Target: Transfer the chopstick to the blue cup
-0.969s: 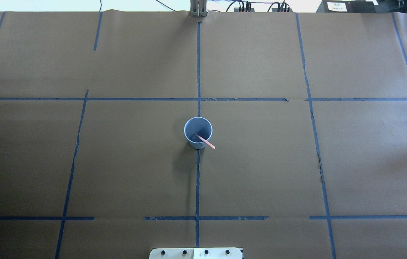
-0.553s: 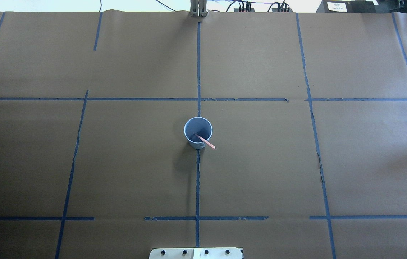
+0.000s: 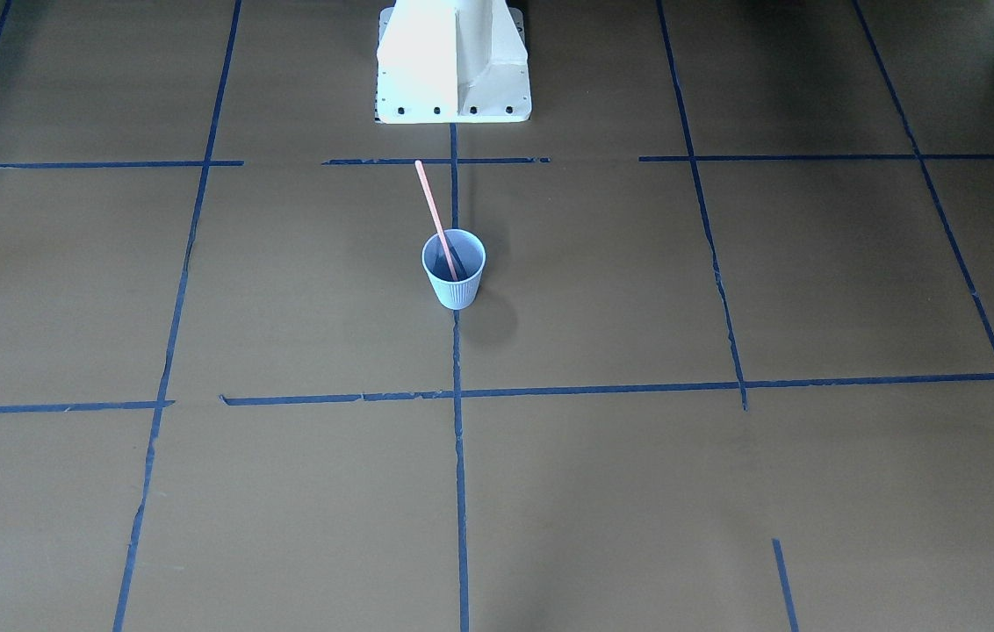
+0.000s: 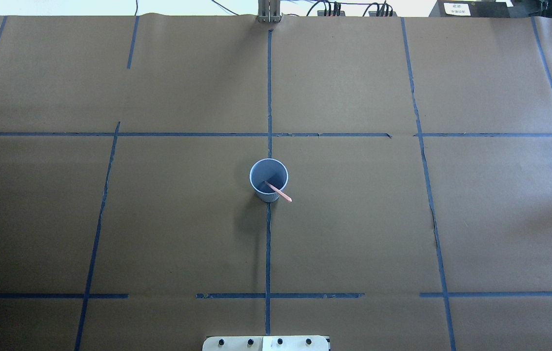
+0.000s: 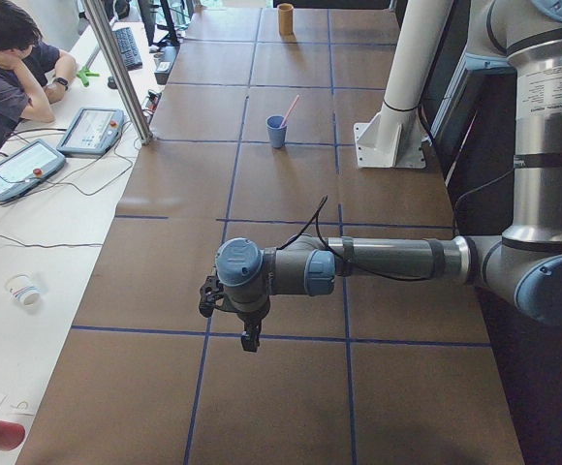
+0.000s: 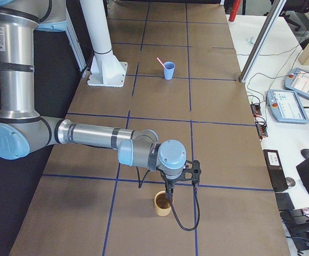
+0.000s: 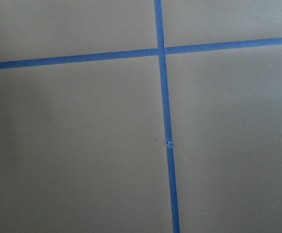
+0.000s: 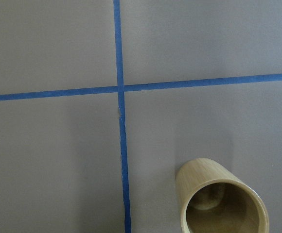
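The pale blue ribbed cup (image 3: 454, 279) stands upright at the table's middle on a tape line; it also shows in the overhead view (image 4: 268, 171). The salmon-pink chopstick (image 3: 432, 211) stands in the cup and leans over its rim toward the robot's side (image 4: 283, 195). The cup (image 5: 277, 132) and the chopstick (image 5: 289, 107) stand far from both arms in the side views. My left gripper (image 5: 250, 341) hangs over bare table near the left end. My right gripper (image 6: 169, 198) hangs high above a bamboo cup near the right end. Both are open.
A tan bamboo cup (image 8: 221, 204) stands upright and empty under my right wrist, also in the right side view (image 6: 162, 205). The white robot pedestal (image 3: 453, 61) stands at the table's robot-side edge. A seated person (image 5: 10, 68) and tablets (image 5: 91, 130) are beyond the far edge.
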